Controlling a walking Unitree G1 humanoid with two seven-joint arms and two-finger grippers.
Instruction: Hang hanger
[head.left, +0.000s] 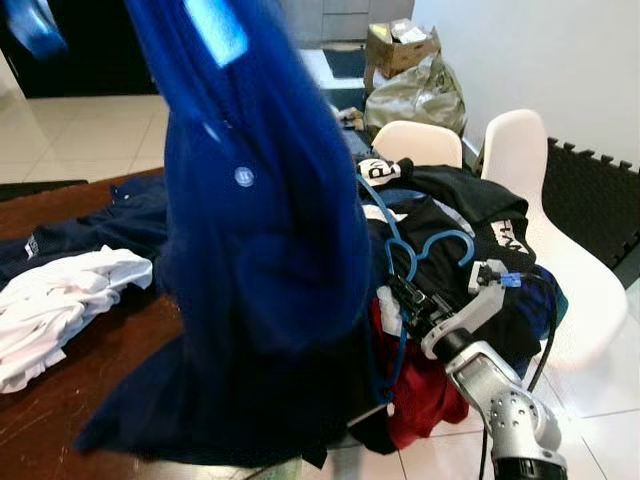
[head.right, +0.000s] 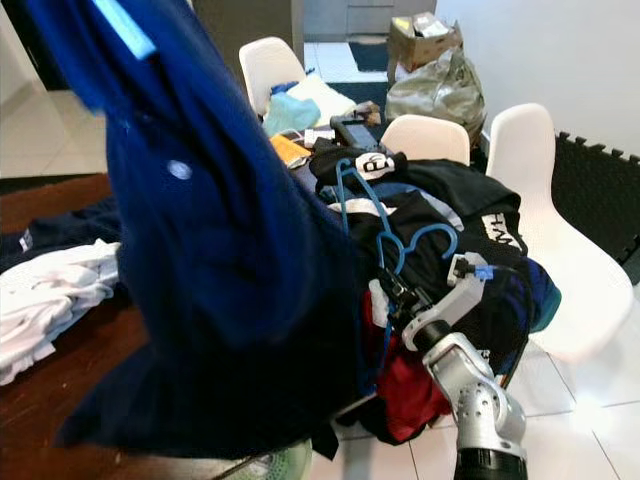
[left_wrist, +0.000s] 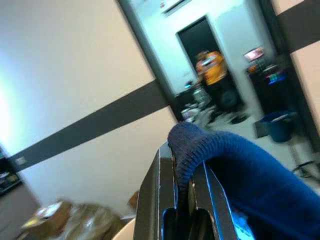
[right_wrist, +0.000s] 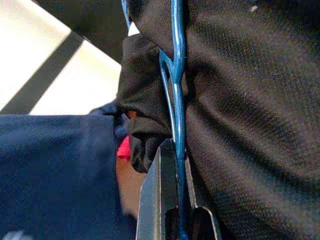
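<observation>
A large dark blue shirt (head.left: 260, 230) hangs in the air in front of me, above the table. In the left wrist view my left gripper (left_wrist: 182, 160) is shut on the shirt's ribbed blue collar (left_wrist: 240, 170). A blue plastic hanger (head.left: 445, 240) is held up in front of the heap of dark clothes (head.left: 470, 200) to the right. My right gripper (head.left: 398, 298) is in the air in front of that heap, and the right wrist view shows it (right_wrist: 177, 150) shut on a thin bar of the hanger (right_wrist: 177, 75) against black fabric. The raised shirt hides much of the table and the heap.
White garments (head.left: 60, 300) and a dark one lie on the brown table (head.left: 60, 410) at the left. White chairs (head.left: 520, 150) stand to the right, with a bag and a cardboard box (head.left: 410, 80) behind. A person in orange (left_wrist: 212, 75) stands far off in a doorway.
</observation>
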